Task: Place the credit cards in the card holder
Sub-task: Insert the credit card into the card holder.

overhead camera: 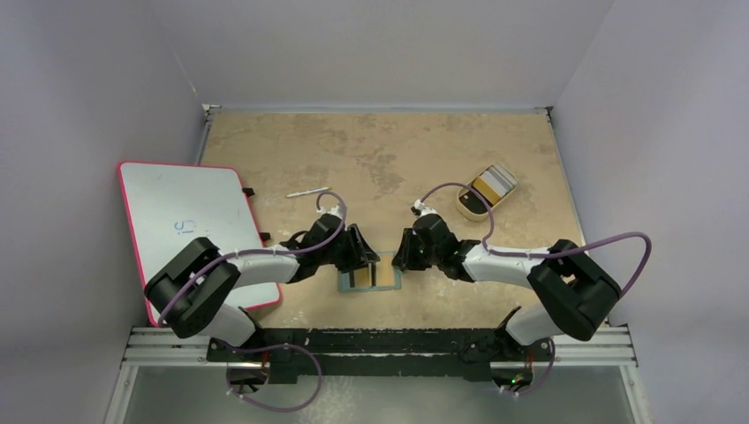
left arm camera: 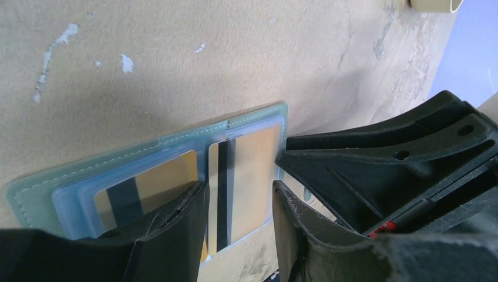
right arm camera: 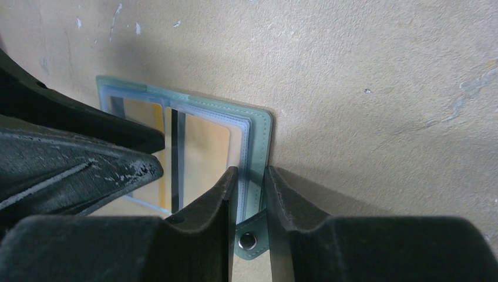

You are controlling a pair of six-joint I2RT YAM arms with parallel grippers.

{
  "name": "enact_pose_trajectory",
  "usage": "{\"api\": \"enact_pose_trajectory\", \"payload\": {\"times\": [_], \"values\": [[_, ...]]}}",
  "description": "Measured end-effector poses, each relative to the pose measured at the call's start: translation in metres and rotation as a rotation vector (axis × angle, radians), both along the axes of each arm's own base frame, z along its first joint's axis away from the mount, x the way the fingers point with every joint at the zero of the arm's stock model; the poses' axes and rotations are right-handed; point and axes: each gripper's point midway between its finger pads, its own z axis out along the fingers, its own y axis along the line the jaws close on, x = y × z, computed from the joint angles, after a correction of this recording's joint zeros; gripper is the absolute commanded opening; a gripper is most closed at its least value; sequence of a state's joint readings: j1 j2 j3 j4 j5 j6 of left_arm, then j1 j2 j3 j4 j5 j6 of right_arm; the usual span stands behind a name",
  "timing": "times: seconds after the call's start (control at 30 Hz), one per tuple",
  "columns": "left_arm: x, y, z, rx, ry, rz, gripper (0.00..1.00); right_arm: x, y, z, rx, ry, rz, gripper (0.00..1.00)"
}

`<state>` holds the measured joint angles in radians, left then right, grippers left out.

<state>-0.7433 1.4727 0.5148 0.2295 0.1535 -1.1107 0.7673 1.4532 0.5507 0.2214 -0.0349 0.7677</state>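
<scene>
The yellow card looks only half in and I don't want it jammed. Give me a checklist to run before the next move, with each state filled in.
1. Card holder lying open on the table: ok.
2. Right gripper clamped on the holder's edge above the snap tab: ok.
3. Left gripper fingers against both long edges of the yellow card: not ok.
4. Yellow card fully seated in its clear pocket: not ok, its near end sticks out.
5. Neighbouring pocket already filled by the second card: ok.
6. Number of cards left in the tan tray: cannot tell.
</scene>
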Motion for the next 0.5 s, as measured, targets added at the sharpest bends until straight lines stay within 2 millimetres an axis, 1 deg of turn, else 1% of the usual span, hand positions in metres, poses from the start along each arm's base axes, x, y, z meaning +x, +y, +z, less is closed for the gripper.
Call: {"api": "enact_pose_trajectory", "payload": {"times": [0.17, 0.5], "values": [[-0.007, -0.007, -0.001, -0.015, 0.027, -0.014, 0.43, 0.000, 0.000, 0.000, 0.005, 0.005, -0.008, 0.26], [-0.004, -0.020, 0.000, -0.046, 0.040, -0.025, 0.43, 0.003, -0.002, 0.000, 0.000, -0.002, -0.029, 0.27]]}}
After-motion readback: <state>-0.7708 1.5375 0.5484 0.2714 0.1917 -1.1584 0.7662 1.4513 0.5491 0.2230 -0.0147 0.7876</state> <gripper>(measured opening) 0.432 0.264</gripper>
